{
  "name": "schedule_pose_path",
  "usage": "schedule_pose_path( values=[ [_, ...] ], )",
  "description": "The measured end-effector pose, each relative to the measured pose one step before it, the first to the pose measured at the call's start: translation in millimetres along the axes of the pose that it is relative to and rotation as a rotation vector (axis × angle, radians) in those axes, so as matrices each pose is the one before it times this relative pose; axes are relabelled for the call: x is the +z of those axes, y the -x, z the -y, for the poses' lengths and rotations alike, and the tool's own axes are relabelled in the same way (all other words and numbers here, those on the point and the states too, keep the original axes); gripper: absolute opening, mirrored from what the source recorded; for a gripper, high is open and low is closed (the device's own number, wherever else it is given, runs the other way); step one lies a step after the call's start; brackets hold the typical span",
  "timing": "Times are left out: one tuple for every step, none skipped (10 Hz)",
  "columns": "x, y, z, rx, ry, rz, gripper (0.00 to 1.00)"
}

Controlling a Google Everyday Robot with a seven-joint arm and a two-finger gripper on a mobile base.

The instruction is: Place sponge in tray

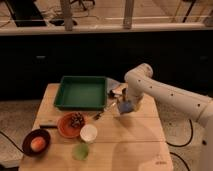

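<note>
We see the wooden tabletop (130, 145) with its open stretch in the lower right of the frame, below and to the right of the end effector (124, 103); no object lies on that wood. The lower left is crowded. The green tray (82, 94) sits at the upper left of the tabletop, its far rim near the back edge, and its floor looks bare.

Below the tray, an orange plate (62, 128) carries a dark, spiky lump (76, 119). A white cup (88, 133) stands just beside the plate at its lower right, and a pale green blob (80, 151) lies below the cup. At the far lower left, a dark bowl (27, 138) holds an orange fruit (37, 144).

The white arm (165, 95) reaches in from the right. Its end effector is clenched on the blue-grey sponge (127, 107), which hangs just right of the tray's right front corner, outside the rim. A thin dark item (101, 113) lies between tray and sponge.
</note>
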Motion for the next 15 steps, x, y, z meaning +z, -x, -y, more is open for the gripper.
schedule_pose_path(
  values=[
    [1.88,-0.81,1.49,0.00079,0.00064,0.00310,0.02],
    [1.46,-2.99,1.39,0.00512,-0.00189,0.00160,0.02],
    [2.40,-3.79,2.00,0.00517,0.00088,0.00540,0.02],
    [1.41,-0.50,2.20,-0.00011,-0.00007,0.00422,0.02],
    [2.37,0.17,4.81,0.00040,-0.00057,0.00905,0.02],
    [0.54,-3.87,2.29,0.00128,-0.00154,-0.00274,0.02],
    [0.23,-3.29,4.46,0.00228,-0.00137,-0.00127,0.02],
    [0.37,0.79,4.63,0.00165,-0.00354,0.00453,0.02],
    [0.89,-3.40,3.85,0.00546,-0.00464,0.00387,0.02],
    [1.57,-4.11,3.92,0.00655,-0.00355,0.00123,0.02],
    [1.10,-0.01,1.48,0.00099,-0.00171,0.00427,0.02],
    [1.37,-3.38,-1.60,0.00436,-0.00119,0.00508,0.02],
    [-0.36,-2.73,2.69,-0.00133,-0.00240,-0.00261,0.02],
    [0.28,3.46,5.05,-0.00483,-0.00171,0.00727,0.02],
    [-0.15,0.02,-1.46,0.00154,-0.00096,0.00417,0.02]
  ],
)
